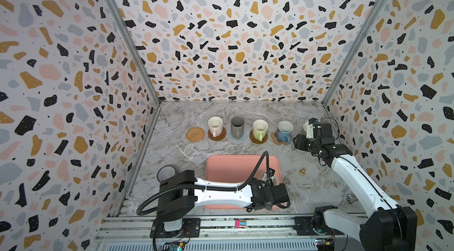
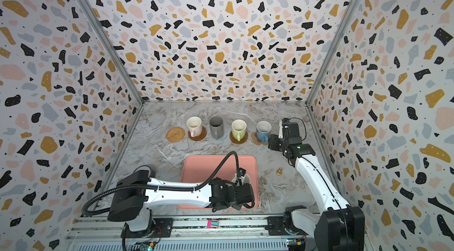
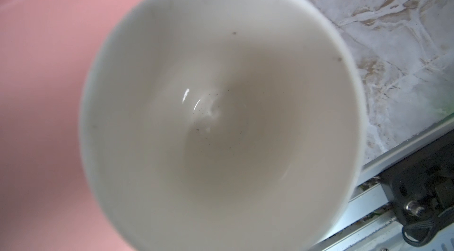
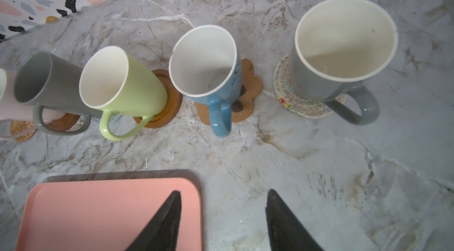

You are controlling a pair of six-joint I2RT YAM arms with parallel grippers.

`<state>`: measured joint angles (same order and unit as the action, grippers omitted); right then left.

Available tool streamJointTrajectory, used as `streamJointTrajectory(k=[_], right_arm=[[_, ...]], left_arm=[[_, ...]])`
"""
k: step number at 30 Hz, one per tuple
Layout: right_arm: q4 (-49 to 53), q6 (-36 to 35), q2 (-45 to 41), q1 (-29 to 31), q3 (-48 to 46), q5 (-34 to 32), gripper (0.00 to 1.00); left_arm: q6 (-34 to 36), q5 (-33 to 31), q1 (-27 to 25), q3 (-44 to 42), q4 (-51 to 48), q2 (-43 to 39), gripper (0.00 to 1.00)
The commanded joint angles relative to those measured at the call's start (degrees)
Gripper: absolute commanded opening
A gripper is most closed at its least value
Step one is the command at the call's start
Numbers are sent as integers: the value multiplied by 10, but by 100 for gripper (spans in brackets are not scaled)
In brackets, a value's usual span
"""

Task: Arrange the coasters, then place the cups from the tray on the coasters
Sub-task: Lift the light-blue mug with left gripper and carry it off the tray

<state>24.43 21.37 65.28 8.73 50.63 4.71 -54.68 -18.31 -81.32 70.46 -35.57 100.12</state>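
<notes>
At the right side of the salmon-pink tray [image 1: 226, 166] stands the last mug [image 3: 221, 114]. The left gripper [image 1: 270, 177] is at its handle. The left wrist view shows only the cream interior and no fingers, and I cannot tell whether the base is clear of the tray.

Along the far side of the marble table [image 1: 177, 149], five mugs sit on coasters in a row: pale pink mug [image 1: 215, 124], dark grey mug [image 1: 237, 125], light green mug [image 1: 260, 128], blue mug [image 1: 285, 130] and light grey mug [image 4: 344, 48]. Only the tan woven coaster [image 1: 195, 134] at the left end is bare, just beside the pale pink mug. The right gripper [image 4: 223, 192] hangs empty with its jaws apart, above the table between tray and row.

A pinch on the handle is a thin hold for a ceramic mug. A quick lift could let it slip, or the mug's weight could swing it. The tray's low rim could catch the base if the arm moves sideways before raising it enough.

The path runs from the tray's right side to the row's left end. A low or wide approach could knock the pale pink mug off its wooden disc [image 1: 221, 136]. The woven coaster looks light and may slide if the mug lands off-centre.
</notes>
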Motion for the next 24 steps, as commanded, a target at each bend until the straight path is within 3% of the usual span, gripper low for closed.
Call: streamJointTrajectory(k=[1,11,24], right_arm=[[15,3,-14,-2,-1,-4,57],[19,6,-18,-2,1,-5,57],[22,7,-16,-2,2,-8,57]], left_arm=[[-12,-28,17,-13,31,-46,17],[-12,-40,63,-74,35,-121,17],[8,-37,176,-177,40,-253,16]])
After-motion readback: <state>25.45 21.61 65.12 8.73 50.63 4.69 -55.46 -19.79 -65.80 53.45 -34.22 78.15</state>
